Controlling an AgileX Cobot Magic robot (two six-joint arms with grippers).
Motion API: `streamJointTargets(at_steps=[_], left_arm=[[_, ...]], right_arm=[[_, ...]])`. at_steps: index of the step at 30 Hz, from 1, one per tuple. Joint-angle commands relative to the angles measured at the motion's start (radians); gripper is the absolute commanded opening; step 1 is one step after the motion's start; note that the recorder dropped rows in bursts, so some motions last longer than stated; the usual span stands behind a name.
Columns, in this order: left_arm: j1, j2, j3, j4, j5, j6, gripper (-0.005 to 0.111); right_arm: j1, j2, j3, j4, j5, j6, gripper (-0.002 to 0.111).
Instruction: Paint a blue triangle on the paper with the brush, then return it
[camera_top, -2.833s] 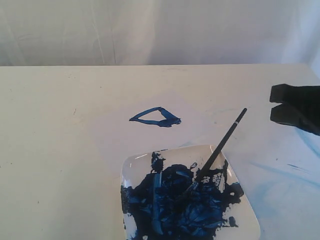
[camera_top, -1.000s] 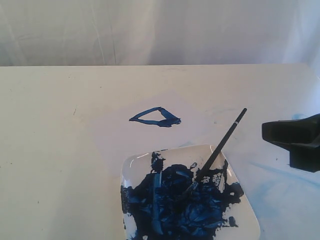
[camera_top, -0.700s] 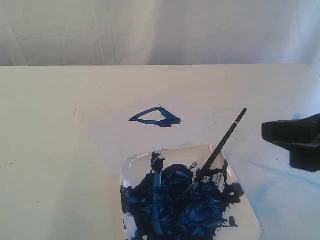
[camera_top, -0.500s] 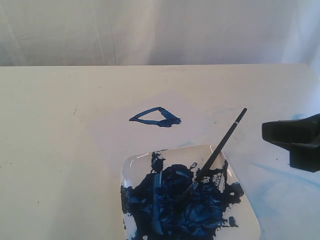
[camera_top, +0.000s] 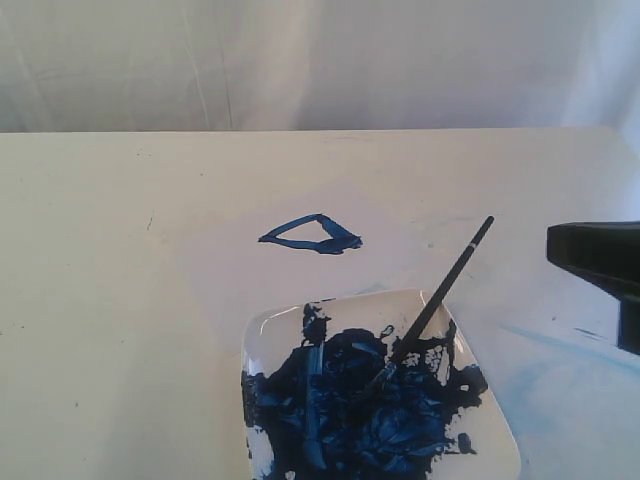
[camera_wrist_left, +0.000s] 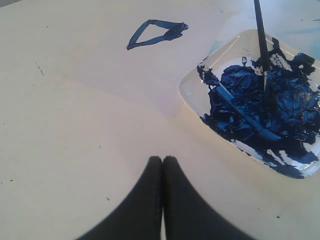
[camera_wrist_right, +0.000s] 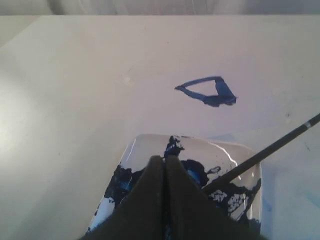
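Status:
- The blue triangle is painted on the paper, which lies flat on the worktop, towards the middle. The outline is closed, with its thickest strokes at the right corner in the exterior view.
- The brush is not held by either gripper. Its bristles are sunk in the dark-blue paint blob on the square white plate. The black handle is leaned over the plate's far right rim, and the silver band is seen near its free end.
- The plate is set just in front of the paper, and most of its surface is covered by paint.
- Right gripper: the fingers are pressed together with nothing between them. In the exterior view it is seen at the right edge, clear of the handle end. The plate and brush handle are seen just beyond the tips in the right wrist view.
- Left gripper: the fingers are shut tip to tip and nothing is held. It is placed over bare worktop, well apart from the plate and the triangle.
- Faint light-blue smears are visible on the worktop right of the plate.
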Motion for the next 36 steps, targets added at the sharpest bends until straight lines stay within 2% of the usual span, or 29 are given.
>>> streamJointTargets(at_steps=[1, 8, 17, 19, 22, 26, 31, 36], left_arm=[[-0.002, -0.007, 0.005, -0.012, 0.005, -0.001, 0.0], [-0.002, -0.007, 0.005, -0.012, 0.005, -0.001, 0.0], [-0.002, -0.007, 0.005, -0.012, 0.005, -0.001, 0.0], [-0.002, -0.007, 0.005, -0.012, 0.005, -0.001, 0.0], [-0.002, -0.007, 0.005, -0.012, 0.005, -0.001, 0.0], [-0.002, -0.007, 0.005, -0.012, 0.005, -0.001, 0.0], [-0.002, -0.007, 0.005, -0.012, 0.005, -0.001, 0.0], [-0.002, -0.007, 0.005, -0.012, 0.005, -0.001, 0.0]], right_arm=[[-0.004, -0.189, 0.005, 0.004, -0.007, -0.014, 0.0], [-0.004, -0.459, 0.005, 0.004, -0.007, -0.011, 0.0], [-0.006, -0.525, 0.005, -0.036, -0.015, -0.003, 0.0], [-0.013, -0.525, 0.007, -0.214, -0.048, 0.137, 0.0], [-0.026, -0.532, 0.04, -0.515, -0.114, 0.457, 0.0], [-0.031, -0.566, 0.149, -0.788, -0.333, 0.773, 0.0], [-0.036, -0.619, 0.33, -0.807, -0.558, 0.794, 0.0], [-0.036, -0.621, 0.512, -0.807, -0.586, 0.794, 0.0]])
